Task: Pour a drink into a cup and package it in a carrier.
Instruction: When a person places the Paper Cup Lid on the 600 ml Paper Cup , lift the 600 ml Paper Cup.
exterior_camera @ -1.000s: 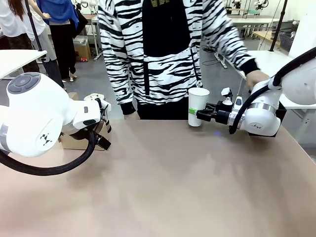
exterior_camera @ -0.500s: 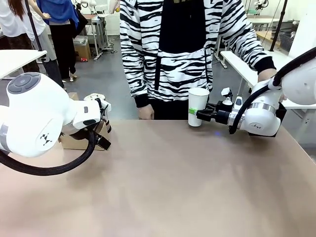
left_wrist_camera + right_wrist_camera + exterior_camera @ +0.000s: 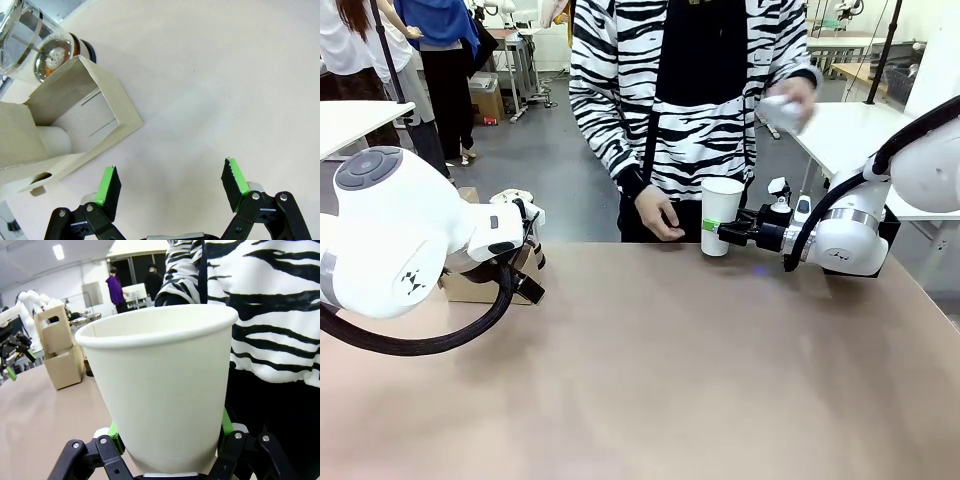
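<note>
While the right gripper (image 3: 720, 232) is clamped on the lower part of the cup (image 3: 722, 205), holding it upright at the far edge of the table (image 3: 650, 380) in front of the person, the packaging half of the job looks not yet begun. The carrier (image 3: 75, 125) sits well apart at the left side, beside a glass jug (image 3: 30, 45), and the left gripper (image 3: 172, 182) hangs just by it with jaws spread wide and nothing between them. From the right wrist the cup's inside is hidden, so I cannot tell whether any drink is in it. One hand (image 3: 660, 215) is loosely curled near the cup; the other hand (image 3: 788, 105) grasps something white and blurred. By my reckoning, carrying the cup across and seating it in a hole remains.
</note>
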Tool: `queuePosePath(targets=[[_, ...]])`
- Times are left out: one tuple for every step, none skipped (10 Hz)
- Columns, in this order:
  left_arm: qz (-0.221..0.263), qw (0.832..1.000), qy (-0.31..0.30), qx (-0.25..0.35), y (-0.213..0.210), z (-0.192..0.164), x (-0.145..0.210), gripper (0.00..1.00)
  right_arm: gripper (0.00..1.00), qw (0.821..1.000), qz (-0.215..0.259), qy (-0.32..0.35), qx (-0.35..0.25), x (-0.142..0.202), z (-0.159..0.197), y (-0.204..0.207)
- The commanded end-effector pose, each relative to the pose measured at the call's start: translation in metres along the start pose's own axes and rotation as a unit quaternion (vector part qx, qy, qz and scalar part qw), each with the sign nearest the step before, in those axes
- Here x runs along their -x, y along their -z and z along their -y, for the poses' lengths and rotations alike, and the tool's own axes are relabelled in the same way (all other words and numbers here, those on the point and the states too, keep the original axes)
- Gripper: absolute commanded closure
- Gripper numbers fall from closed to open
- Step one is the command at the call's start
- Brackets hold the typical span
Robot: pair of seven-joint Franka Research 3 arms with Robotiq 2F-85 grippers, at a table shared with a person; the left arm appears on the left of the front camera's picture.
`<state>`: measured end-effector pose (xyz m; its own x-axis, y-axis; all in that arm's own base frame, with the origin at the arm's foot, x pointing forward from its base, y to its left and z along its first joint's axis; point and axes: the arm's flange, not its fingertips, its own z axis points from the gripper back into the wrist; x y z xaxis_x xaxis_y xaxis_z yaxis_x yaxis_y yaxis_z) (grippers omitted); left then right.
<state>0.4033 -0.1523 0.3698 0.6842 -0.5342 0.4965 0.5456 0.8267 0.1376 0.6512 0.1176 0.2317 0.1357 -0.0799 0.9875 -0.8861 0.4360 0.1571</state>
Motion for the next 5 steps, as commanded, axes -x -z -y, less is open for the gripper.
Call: queuePosePath(targets=[[0.001,1.0,-0.001,0.001,-0.0006,-0.0003,0.0001,0.0,0.2,1.0,0.005,0.004,0.0,-0.0034,-0.001,0.0013],[0.001,1.0,-0.001,0.001,-0.0006,-0.0003,0.0001,0.0,0.2,1.0,0.005,0.004,0.0,-0.0034,-0.001,0.0013],[0.001,1.0,-0.001,0.001,-0.0006,-0.0003,0.0001,0.0,0.2,1.0,0.005,0.004,0.0,-0.0034,-0.001,0.0013],[0.001,1.0,-0.001,0.001,-0.0006,-0.0003,0.0001,0.0,0.2,1.0,0.005,0.004,0.0,-0.0034,-0.001,0.0013],[0.001,1.0,-0.001,0.001,-0.0006,-0.0003,0.0001,0.0,0.2,1.0,0.005,0.004,0.0,-0.0034,-0.001,0.0013]])
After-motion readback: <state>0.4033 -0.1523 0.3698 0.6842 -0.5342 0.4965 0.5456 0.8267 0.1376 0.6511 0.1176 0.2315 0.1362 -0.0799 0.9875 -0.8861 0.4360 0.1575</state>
